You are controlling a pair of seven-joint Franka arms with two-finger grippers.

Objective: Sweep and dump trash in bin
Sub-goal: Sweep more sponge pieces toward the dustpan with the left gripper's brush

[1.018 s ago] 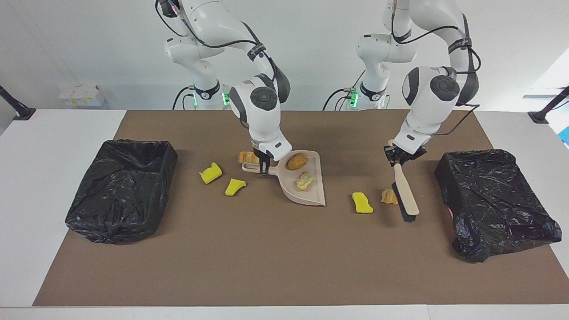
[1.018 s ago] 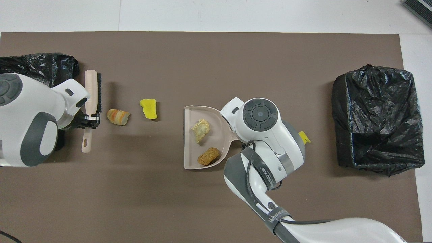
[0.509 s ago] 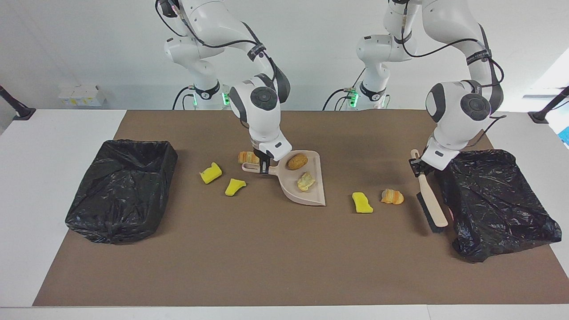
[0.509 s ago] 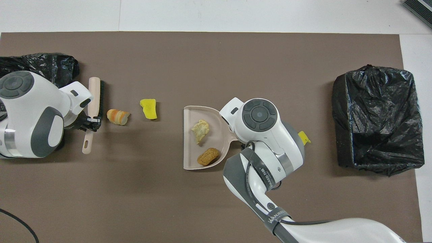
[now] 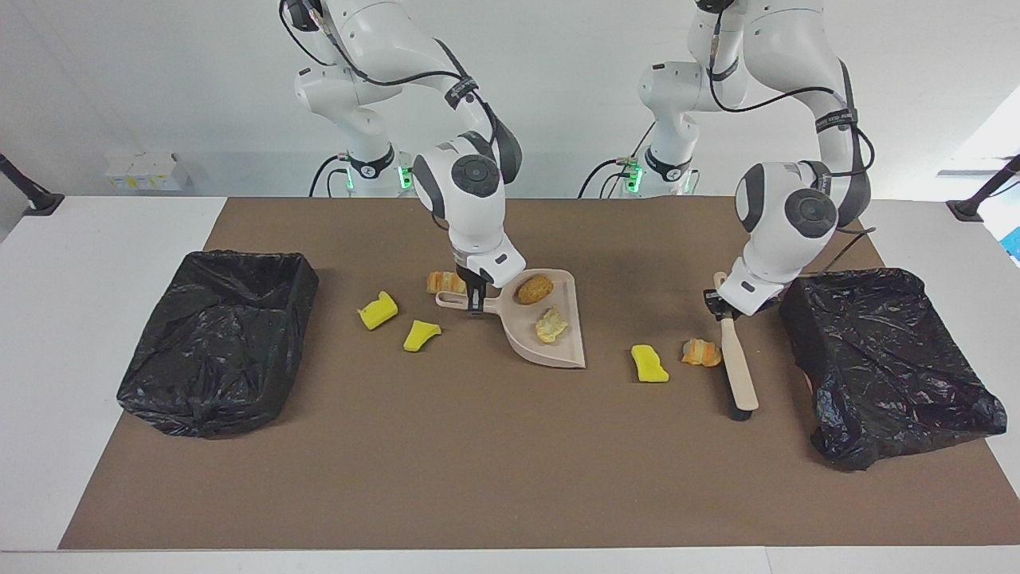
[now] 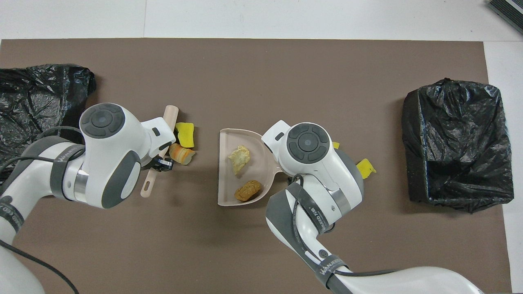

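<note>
Right gripper (image 5: 475, 300) pinches dustpan (image 5: 550, 341) holding two trash bits (image 5: 534, 288); left gripper (image 5: 723, 304) pinches brush (image 5: 739, 375).

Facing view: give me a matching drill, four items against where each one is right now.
Items:
1. brush
2. dustpan
3. brown bread piece
4. yellow sponge chunk

Places:
A. lying in the dustpan
B. handle held by the right hand
C. on the mat between the dustpan and the orange-striped piece
D. handle held by the left hand, head beside the orange-striped piece

Pairs: 1-D, 2-B, 3-A, 4-C
</note>
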